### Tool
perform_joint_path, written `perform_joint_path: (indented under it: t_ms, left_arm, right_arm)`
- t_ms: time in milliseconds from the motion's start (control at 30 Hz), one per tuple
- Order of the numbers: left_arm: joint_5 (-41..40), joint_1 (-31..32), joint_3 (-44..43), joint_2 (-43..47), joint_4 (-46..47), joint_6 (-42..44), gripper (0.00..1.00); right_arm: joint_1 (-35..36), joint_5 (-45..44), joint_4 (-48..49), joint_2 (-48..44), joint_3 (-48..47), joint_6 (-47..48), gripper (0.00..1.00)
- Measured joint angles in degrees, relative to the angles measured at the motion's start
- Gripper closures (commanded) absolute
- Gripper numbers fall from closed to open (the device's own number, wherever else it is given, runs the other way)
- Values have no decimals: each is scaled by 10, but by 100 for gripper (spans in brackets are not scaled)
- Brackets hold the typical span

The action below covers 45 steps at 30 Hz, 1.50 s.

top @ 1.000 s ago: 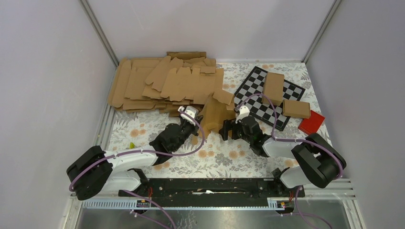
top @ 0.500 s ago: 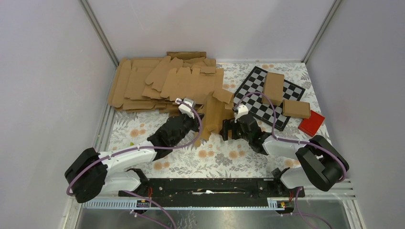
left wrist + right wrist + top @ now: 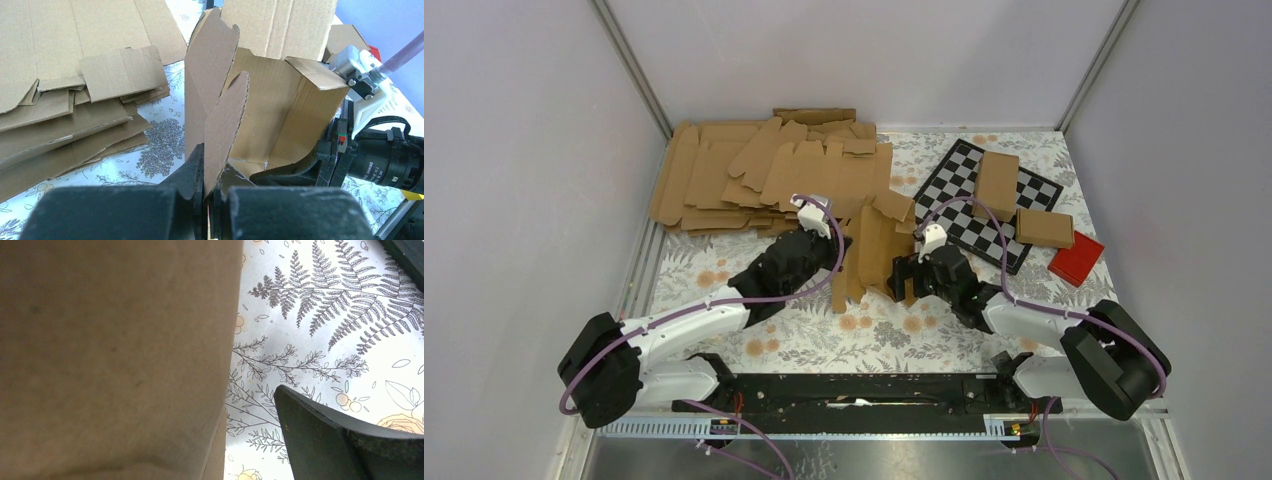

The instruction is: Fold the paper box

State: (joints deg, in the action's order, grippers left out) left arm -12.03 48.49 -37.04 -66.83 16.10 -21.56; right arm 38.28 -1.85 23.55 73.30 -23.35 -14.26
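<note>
The paper box (image 3: 871, 252) is a partly folded brown carton that stands on the floral table between my two grippers. In the left wrist view its open walls and flaps (image 3: 272, 107) rise in front of me. My left gripper (image 3: 841, 252) is shut on a rounded flap (image 3: 225, 125) at the box's left side. My right gripper (image 3: 902, 275) is at the box's right side. In the right wrist view brown cardboard (image 3: 115, 355) fills the left. One finger (image 3: 345, 440) stands apart from it, with table showing between. The other finger is hidden.
A pile of flat brown blanks (image 3: 754, 175) lies at the back left. A checkerboard (image 3: 959, 180) at the back right carries two folded boxes (image 3: 996, 182) (image 3: 1044, 228). A red block (image 3: 1076, 256) lies beside it. Grey walls close in three sides.
My left gripper has turned a little, almost in place. The box still stands partly upright. My right gripper has stayed at its side.
</note>
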Motion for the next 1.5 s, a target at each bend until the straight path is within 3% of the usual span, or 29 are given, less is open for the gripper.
perform_joint_path:
  t_ms: [467, 900, 1133, 1300, 1500]
  left_arm:
    - [-2, -1, 0, 1, -3, -14, 100]
    - [-3, -2, 0, 1, -3, -23, 100]
    - [-4, -2, 0, 1, -3, -25, 100]
    - [0, -2, 8, 11, 11, -23, 100]
    - [3, -2, 38, 30, 39, -9, 100]
  right_arm:
    - [26, -16, -78, 44, -26, 2, 0]
    - [30, -31, -73, 63, -44, -37, 0]
    - [30, -31, -64, 29, -21, -49, 1]
    - [30, -55, -77, -28, -9, -69, 9]
    - [30, -83, -122, -56, -19, -105, 5]
